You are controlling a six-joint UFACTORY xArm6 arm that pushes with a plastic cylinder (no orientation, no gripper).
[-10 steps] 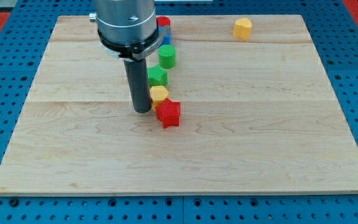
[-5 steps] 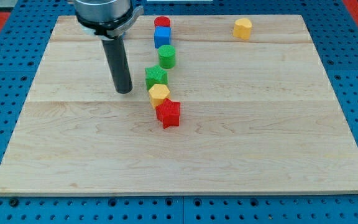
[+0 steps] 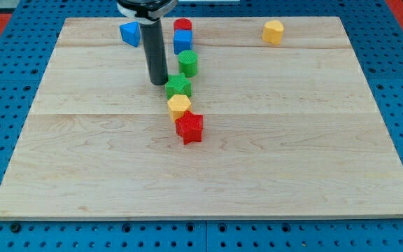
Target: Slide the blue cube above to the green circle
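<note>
The blue cube (image 3: 182, 41) sits near the view's top, just above the green circle (image 3: 188, 63) and just below a red block (image 3: 182, 26). My tip (image 3: 159, 82) rests on the board, to the left of the green circle and a little lower, close beside the upper left of a green star-shaped block (image 3: 178, 87). It is below and left of the blue cube and touches neither it nor the circle.
A yellow hexagonal block (image 3: 179, 106) and a red star block (image 3: 189, 127) lie below the green star in a column. A blue triangular block (image 3: 130, 33) lies at the top left of my rod. A yellow block (image 3: 273, 31) sits at the top right.
My tip moved up and left away from the yellow and red blocks, then right and up to beside the green star. The blue triangle is now uncovered. Only the green star moved, slightly.
</note>
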